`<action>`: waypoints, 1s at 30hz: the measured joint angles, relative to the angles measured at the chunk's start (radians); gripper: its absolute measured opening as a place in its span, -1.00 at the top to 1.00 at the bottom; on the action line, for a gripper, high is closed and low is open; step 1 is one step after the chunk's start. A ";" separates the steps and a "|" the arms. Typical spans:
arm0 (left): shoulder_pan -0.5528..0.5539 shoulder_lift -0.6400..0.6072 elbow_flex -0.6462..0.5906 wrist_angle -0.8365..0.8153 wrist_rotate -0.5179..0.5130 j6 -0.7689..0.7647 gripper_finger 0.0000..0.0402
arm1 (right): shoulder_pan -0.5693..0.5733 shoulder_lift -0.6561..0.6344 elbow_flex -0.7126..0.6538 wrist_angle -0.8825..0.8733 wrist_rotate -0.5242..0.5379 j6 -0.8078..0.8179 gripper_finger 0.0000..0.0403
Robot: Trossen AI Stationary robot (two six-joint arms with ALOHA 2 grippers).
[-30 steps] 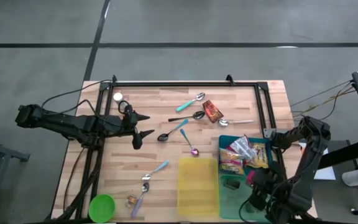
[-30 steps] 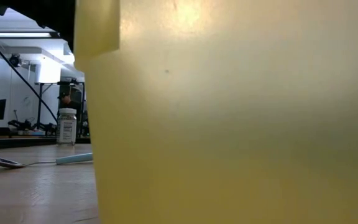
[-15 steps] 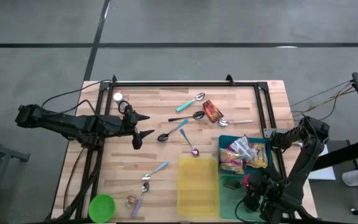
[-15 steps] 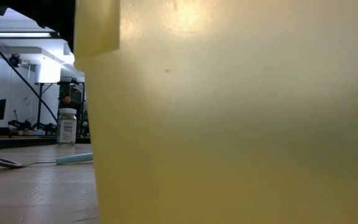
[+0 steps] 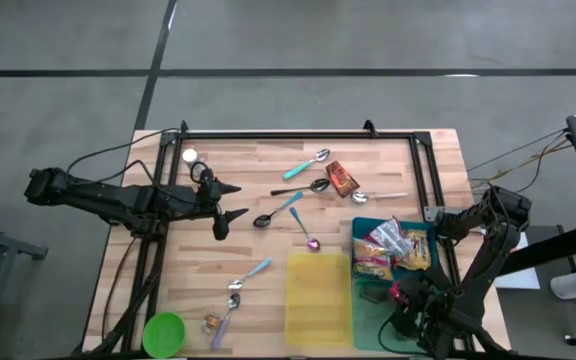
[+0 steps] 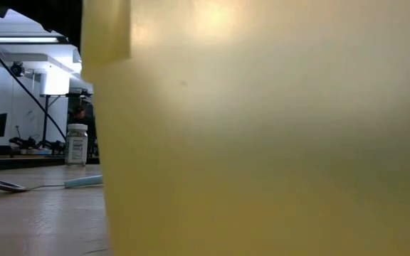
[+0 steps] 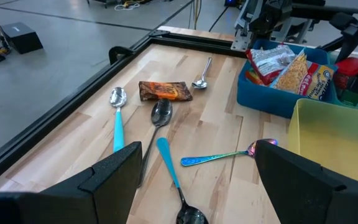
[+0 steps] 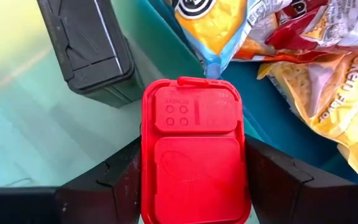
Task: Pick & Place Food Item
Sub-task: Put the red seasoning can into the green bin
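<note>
Red box [image 8: 194,149] clamped in our right fingers [image 8: 126,180]; lower it level into the bin [image 5: 368,318], six o'clock; left fingers [image 7: 114,177] spread, idle.

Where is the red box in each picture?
High view: the red box shows as a small red spot in the right gripper, over the teal bin, beside the yellow bin.
Low view: not in it; the yellow bin's wall fills the picture.
Left wrist view: a red edge past the blue bin.
Right wrist view: centre, between the fingers.
Shared landmark: the snack bags.
</note>
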 joint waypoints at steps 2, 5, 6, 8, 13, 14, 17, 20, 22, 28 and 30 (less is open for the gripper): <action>0.000 0.000 0.000 0.000 0.000 0.000 -0.57 | 0.000 0.000 -0.001 -0.001 0.000 0.000 -0.10; 0.000 0.000 0.000 0.000 0.000 0.000 -0.57 | 0.000 0.005 0.010 -0.004 -0.001 0.001 -0.10; 0.000 0.000 0.000 0.000 0.000 0.000 -0.57 | -0.001 0.005 0.015 -0.003 0.002 0.000 -0.10; 0.000 0.000 0.000 0.000 0.000 0.000 -0.57 | -0.002 0.005 0.026 0.004 0.018 -0.004 -0.10; 0.000 0.000 0.000 0.000 0.000 0.000 -0.57 | -0.003 0.005 0.031 -0.006 0.024 0.037 -0.10; 0.000 0.000 0.000 0.000 0.000 0.000 -0.57 | -0.003 0.005 0.030 -0.006 0.027 0.053 -0.11; 0.000 0.000 0.000 0.000 0.000 0.000 -0.57 | -0.003 0.005 0.028 0.004 0.028 0.055 -0.20; 0.000 0.000 0.000 0.000 0.000 0.000 -0.57 | -0.003 0.005 0.028 0.012 0.032 0.053 -0.39; 0.000 0.000 0.000 0.000 0.000 0.000 -0.57 | -0.003 0.005 0.028 0.011 0.031 0.049 -0.51; 0.000 0.000 0.000 0.000 0.000 0.000 -0.57 | -0.003 0.005 0.028 0.011 0.027 0.038 -0.70; 0.000 0.000 0.000 0.000 0.000 0.000 -0.57 | -0.003 0.004 0.032 0.009 0.018 0.036 -0.71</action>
